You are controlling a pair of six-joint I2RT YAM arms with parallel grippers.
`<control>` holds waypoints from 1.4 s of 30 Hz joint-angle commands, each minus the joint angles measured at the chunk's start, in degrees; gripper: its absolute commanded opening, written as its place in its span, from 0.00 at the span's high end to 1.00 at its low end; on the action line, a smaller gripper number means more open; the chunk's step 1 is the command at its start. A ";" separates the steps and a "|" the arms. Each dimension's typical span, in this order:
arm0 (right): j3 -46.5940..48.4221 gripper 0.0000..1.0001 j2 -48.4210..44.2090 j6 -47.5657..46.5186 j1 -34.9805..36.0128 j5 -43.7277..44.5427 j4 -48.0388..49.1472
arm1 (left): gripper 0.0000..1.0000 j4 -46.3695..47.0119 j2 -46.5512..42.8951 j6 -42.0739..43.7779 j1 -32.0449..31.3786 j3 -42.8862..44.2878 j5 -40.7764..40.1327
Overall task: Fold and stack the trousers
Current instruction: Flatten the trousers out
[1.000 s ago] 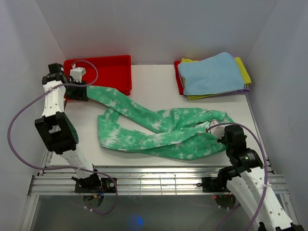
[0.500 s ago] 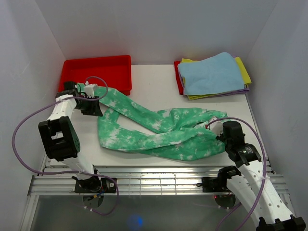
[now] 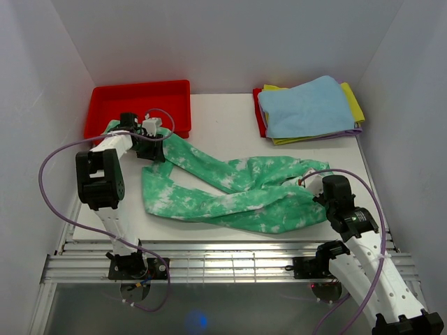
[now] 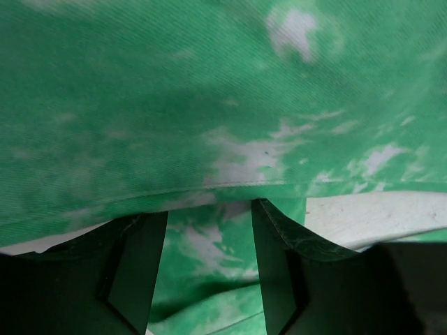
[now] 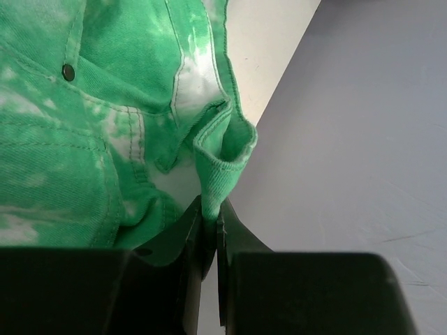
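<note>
The green tie-dye trousers [image 3: 230,188] lie spread across the table, one leg reaching up to the red tray's front edge. My left gripper [image 3: 155,149] sits over that leg near the tray. In the left wrist view its fingers [image 4: 136,265] stand wide apart, and the gripper [image 4: 209,209] is open with a hem of the trousers [image 4: 209,105] lying across the tips. My right gripper [image 3: 311,185] is at the trousers' right end. In the right wrist view it [image 5: 209,216] is shut on a fold of the waistband of the trousers [image 5: 84,125].
A red tray [image 3: 140,86] stands at the back left. A stack of folded cloths with a light blue one on top [image 3: 307,108] and a yellow one below [image 3: 354,103] lies at the back right. White walls close in on three sides.
My left gripper has swung from the tray's left front corner to the right, over the trouser leg. My right gripper has barely moved, still gripping.
</note>
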 commanded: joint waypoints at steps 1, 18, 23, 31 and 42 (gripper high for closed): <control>0.25 0.92 0.50 2.11 -0.23 -0.82 1.98 | 0.38 2.51 -0.31 -0.52 -0.69 2.11 -1.74; -0.02 0.92 0.23 2.55 -0.49 -1.09 2.77 | 1.00 -9.07 -13.66 5.89 7.20 2.89 -15.44; -0.64 0.92 -1.78 1.50 -0.67 -1.00 2.60 | 1.00 -12.95 -16.38 13.17 18.63 10.02 -27.30; 1.29 0.77 -4.43 -2.37 -0.76 -3.36 -1.61 | 0.37 -17.25 -19.81 20.23 25.33 8.17 -30.94; 26.24 0.02 1.46 0.25 -0.76 -22.97 -17.53 | 0.15 -32.89 -15.86 15.83 23.75 16.61 -9.25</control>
